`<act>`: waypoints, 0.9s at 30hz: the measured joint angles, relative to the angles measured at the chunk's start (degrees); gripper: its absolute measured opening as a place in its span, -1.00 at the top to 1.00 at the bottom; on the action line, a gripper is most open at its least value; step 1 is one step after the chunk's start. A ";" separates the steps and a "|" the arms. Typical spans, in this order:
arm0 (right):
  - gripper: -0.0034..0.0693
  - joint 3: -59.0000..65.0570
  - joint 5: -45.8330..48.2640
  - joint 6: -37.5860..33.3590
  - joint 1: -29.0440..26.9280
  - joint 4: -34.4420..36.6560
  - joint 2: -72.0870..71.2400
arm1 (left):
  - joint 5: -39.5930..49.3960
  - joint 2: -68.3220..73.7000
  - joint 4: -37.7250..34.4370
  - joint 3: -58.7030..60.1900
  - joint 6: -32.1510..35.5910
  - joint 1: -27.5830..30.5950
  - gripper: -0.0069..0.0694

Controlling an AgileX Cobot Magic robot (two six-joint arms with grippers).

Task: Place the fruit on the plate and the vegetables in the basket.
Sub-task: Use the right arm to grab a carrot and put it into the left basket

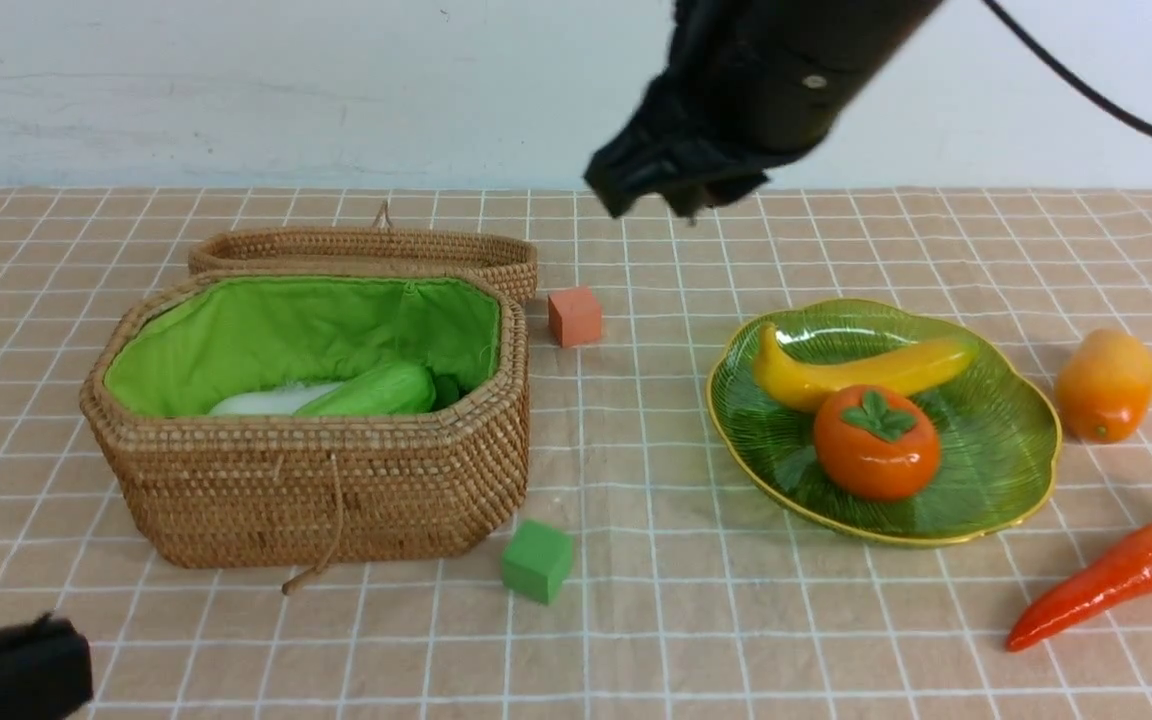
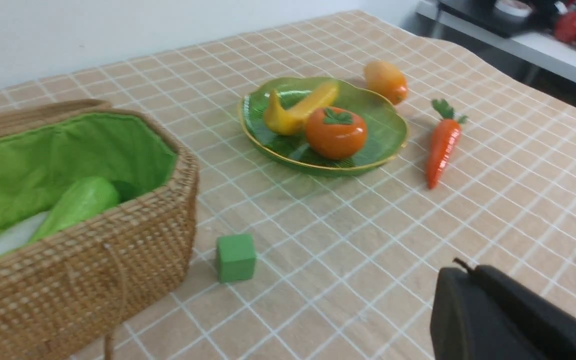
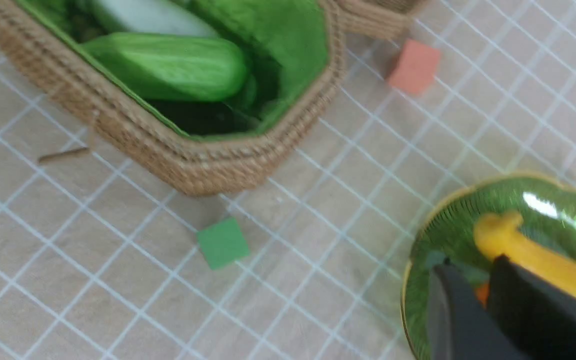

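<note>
Jaws, right gripper (image 3: 473,272): the two black fingers stand almost together at the lower right of the right wrist frame, with only a thin slit between them and nothing gripped. In the front frame this gripper hangs blurred at the upper centre, above the checked tablecloth (image 1: 696,600).

Jaws, left gripper (image 2: 460,272): closed and empty, low at the lower right of the left wrist frame (a black corner at the lower left of the front frame).

Basket (image 1: 336,490): left of centre in the front frame, with its lid (image 1: 366,250) open and lying behind it. Inside, against the green lining, the gourd (image 1: 376,392) lies beside the radish (image 1: 266,400). A dark shape (image 3: 198,117) sits beneath the gourd, too shadowed to identify.

Plate (image 1: 996,450): right of centre. The banana (image 1: 866,372) lies across its far half and the persimmon (image 1: 876,445) sits just in front, touching it.

Off the plate: the mango (image 1: 1106,385) rests on the cloth just beside the plate's right rim. The carrot (image 1: 1101,585) lies at the lower right, with its leaves toward the frame edge.

Other items: an orange cube (image 1: 574,315) sits near the lid's right end, and a green cube (image 1: 536,560) near the basket's lower right corner.
</note>
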 joint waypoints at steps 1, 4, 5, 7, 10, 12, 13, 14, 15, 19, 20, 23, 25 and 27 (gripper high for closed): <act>0.83 5.31 -0.26 3.95 -1.02 -0.84 -3.29 | 0.06 0.00 -2.13 0.00 2.37 0.00 0.85; 0.90 20.99 -0.37 14.49 -6.86 -2.16 -11.74 | 0.00 0.00 -6.59 0.00 8.53 0.00 0.85; 0.88 25.35 -0.37 17.87 -9.30 -2.55 -13.62 | 0.00 0.00 -7.12 0.00 9.35 0.00 0.85; 0.83 33.69 -0.44 22.14 -14.28 -2.90 -16.37 | 0.00 0.00 -8.05 0.00 10.83 0.00 0.85; 0.56 45.80 -5.80 29.64 -25.80 -2.36 -17.48 | 0.06 0.00 -8.68 0.00 11.17 0.00 0.85; 0.22 50.65 -13.63 31.38 -34.08 0.21 -15.45 | 0.06 0.00 -9.00 0.00 11.22 0.00 0.85; 0.06 51.45 -16.55 31.30 -37.08 1.42 -13.98 | 0.00 0.00 -9.00 0.00 11.33 0.00 0.84; -0.09 51.67 -19.09 30.66 -39.76 2.67 -12.24 | 0.00 0.00 -9.04 0.00 11.34 0.00 0.84; -0.21 51.67 -21.34 29.91 -42.10 3.93 -10.78 | 0.00 0.00 -9.04 0.00 11.39 0.00 0.84; -0.64 51.42 -28.18 25.66 -48.02 8.06 -3.95 | 0.00 0.00 -8.68 0.00 11.39 0.00 0.83; -0.70 51.22 -29.64 24.77 -49.11 8.90 -2.10 | 0.00 0.00 -8.68 0.00 11.39 0.00 0.83; -0.79 49.68 -32.43 22.51 -51.03 12.00 2.19 | 0.00 0.00 -8.68 0.00 11.39 0.00 0.83; -0.74 48.21 -33.33 20.39 -51.55 13.51 5.93 | 0.00 0.00 -8.68 0.00 11.39 0.00 0.82; -0.64 47.49 -32.91 18.28 -51.87 14.66 8.15 | 0.00 0.00 -8.68 0.00 11.39 0.00 0.82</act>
